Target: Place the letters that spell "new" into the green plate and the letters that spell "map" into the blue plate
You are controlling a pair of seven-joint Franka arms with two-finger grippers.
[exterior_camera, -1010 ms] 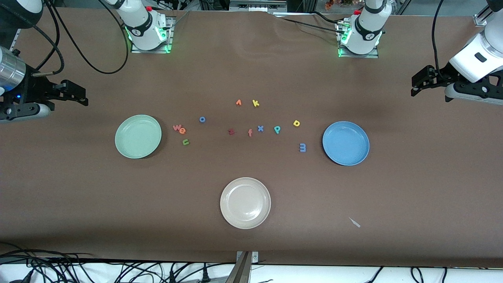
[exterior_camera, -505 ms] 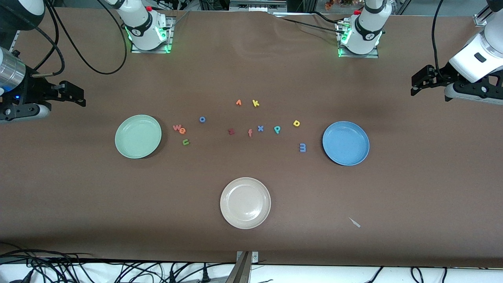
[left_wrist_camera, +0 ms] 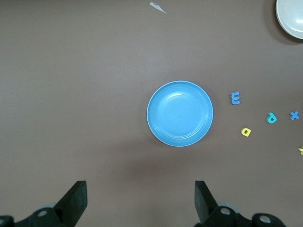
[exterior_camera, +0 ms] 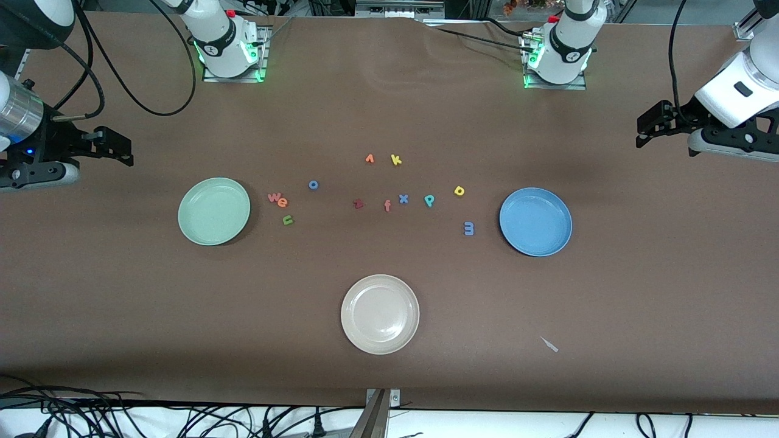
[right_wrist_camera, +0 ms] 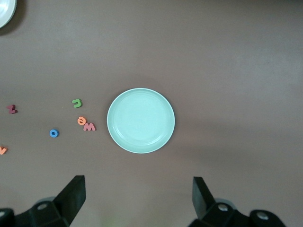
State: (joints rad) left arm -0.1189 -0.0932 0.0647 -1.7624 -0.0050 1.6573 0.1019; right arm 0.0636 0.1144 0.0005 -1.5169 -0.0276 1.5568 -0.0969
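A: Where's everything sitting?
B: The w (exterior_camera: 274,197), e (exterior_camera: 282,202) and n (exterior_camera: 288,220) lie just beside the green plate (exterior_camera: 213,211); m (exterior_camera: 468,228) rests near the blue plate (exterior_camera: 535,221).

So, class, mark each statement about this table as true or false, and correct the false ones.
1. The green plate holds no letters. True.
2. The blue m lies in the blue plate. False: it lies on the table beside it.
3. The left gripper is open. True.
4. The right gripper grips the pink w. False: it is open and holds nothing.
5. The orange e touches the pink w. True.
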